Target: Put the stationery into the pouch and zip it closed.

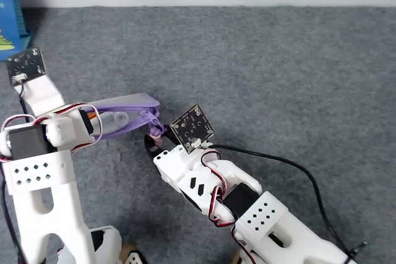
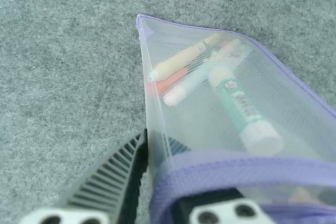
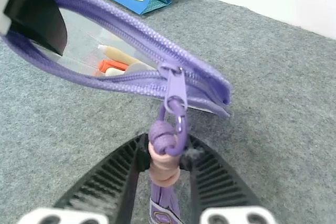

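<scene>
High view: holding the purple-edged translucent mesh pouch [image 1: 127, 114] lengthwise between left gripper [image 1: 93, 123] and right gripper [image 1: 152, 143], on grey carpet [image 1: 278, 60].

Left wrist view: pinching its edge tight, pens and glue stick [image 2: 239, 106] lying inside.

Right wrist view: clasping the beaded purple zipper pull [image 3: 167, 145], mouth seemingly gaping toward the left arm.

Pinches the pouch [image 2: 220, 103] rim with the left claw [image 2: 157, 142], one finger on each side of the mesh wall. Clamps the zipper pull [image 3: 164, 157] between the fingers of the right claw [image 3: 166, 141]. Holds both white arms low over the carpet [image 1: 278, 60], claws angled towards each other.
</scene>
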Robot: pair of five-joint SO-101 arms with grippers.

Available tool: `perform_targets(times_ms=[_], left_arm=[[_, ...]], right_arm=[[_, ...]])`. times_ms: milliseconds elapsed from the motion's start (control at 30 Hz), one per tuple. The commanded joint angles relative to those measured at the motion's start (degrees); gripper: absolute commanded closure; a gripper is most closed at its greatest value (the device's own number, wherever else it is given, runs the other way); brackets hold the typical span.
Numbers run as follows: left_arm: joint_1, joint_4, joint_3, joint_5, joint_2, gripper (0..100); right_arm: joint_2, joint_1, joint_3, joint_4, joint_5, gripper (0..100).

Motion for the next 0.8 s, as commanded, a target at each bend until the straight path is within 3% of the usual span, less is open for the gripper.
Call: perform_targets(times_ms=[0,300,500,767], left_arm=[[0.5,0.3,-0.5,0.4,-0.3,99],[2.0,-4.5,-0.8,0.5,-0.2,99],[9.8,-12.6,-0.6,0.5,0.2,99],[21.5,-23.1,-0.6,0.5,0.2,98]], right_arm=[[0.0,0.5,-0.6,-1.4,-0.1,97.6],[-1.4,0.2,1.8,-1.2,5.4,99.1],[-11.6,-0.6,6.2,-0.6,9.7,99.1],[-31.6,-5.1,6.9,17.5,10.6,99.1]])
